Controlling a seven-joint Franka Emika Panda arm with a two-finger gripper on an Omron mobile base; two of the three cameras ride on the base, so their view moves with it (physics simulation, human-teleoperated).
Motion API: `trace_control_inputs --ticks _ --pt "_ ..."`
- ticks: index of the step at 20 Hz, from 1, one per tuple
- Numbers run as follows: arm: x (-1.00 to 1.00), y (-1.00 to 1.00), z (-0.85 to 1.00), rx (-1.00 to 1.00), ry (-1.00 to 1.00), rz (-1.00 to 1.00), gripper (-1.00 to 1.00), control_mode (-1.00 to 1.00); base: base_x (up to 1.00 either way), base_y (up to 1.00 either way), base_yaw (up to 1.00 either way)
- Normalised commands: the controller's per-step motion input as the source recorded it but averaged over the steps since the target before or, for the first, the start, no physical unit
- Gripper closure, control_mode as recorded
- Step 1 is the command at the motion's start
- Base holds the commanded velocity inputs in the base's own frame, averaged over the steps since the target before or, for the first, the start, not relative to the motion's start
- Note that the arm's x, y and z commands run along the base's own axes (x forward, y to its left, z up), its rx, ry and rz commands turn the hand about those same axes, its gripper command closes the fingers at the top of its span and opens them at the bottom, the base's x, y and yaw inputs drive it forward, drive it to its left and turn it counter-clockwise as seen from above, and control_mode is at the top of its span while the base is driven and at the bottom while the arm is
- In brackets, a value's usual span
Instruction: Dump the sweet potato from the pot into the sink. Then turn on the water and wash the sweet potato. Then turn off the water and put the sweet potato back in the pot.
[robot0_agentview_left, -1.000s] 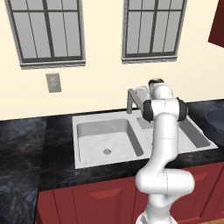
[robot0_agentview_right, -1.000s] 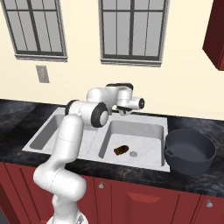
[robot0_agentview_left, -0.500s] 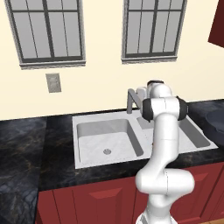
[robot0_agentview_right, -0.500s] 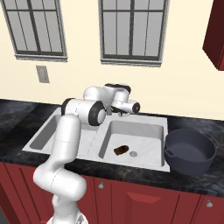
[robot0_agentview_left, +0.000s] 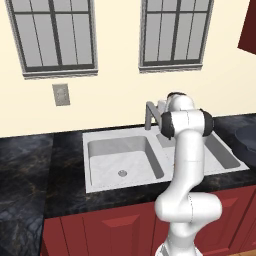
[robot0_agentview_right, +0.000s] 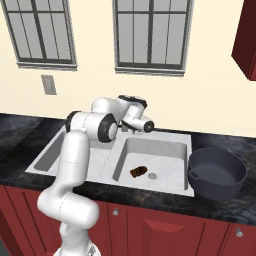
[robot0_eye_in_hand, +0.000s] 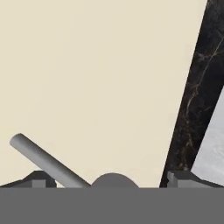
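The sweet potato (robot0_agentview_right: 137, 171), a small reddish-brown lump, lies on the floor of the right basin of the sink (robot0_agentview_right: 155, 189), beside the round drain. The dark blue-grey pot (robot0_agentview_right: 216, 172) stands upright on the counter to the right of the sink. My gripper (robot0_eye_in_hand: 111, 181) is up at the back of the sink by the faucet (robot0_agentview_left: 150, 114), pointing at the cream wall. It is open, its dark fingertips (robot0_eye_in_hand: 39, 179) wide apart. Between them sit a grey lever (robot0_eye_in_hand: 43, 159) and a round grey cap (robot0_eye_in_hand: 113, 178). Nothing is held.
Black marbled counter (robot0_agentview_left: 30, 165) runs along both sides of the sink. The left basin (robot0_agentview_left: 122, 160) holds nothing. Two windows and a wall outlet (robot0_agentview_left: 60, 94) are on the wall behind. Red cabinet doors (robot0_agentview_right: 165, 235) are below the counter.
The hand has shifted slightly left along the back of the sink, closer to the faucet. The sweet potato and pot have not moved.
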Motion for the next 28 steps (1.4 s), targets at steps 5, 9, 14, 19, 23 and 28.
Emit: trace_control_inputs --ticks 5,9,14,19,23,28 --pt "0.00 -0.42 -0.02 0.17 0.01 -0.01 -1.00 -1.00 0.00 0.00 0.00" --pt "0.00 -0.52 0.00 0.19 0.00 0.00 -1.00 -1.00 0.00 0.00 0.00" --pt "0.00 -0.45 0.00 0.18 0.00 0.00 -1.00 -1.00 0.00 0.00 0.00" --pt "0.00 -0.35 0.00 0.17 0.00 0.00 -1.00 -1.00 0.00 0.00 0.00" --pt "0.00 -0.44 0.19 0.22 0.00 0.00 -1.00 -1.00 0.00 0.00 0.00" --pt "0.00 -0.54 0.26 0.22 0.00 0.00 -1.00 -1.00 0.00 0.00 0.00"
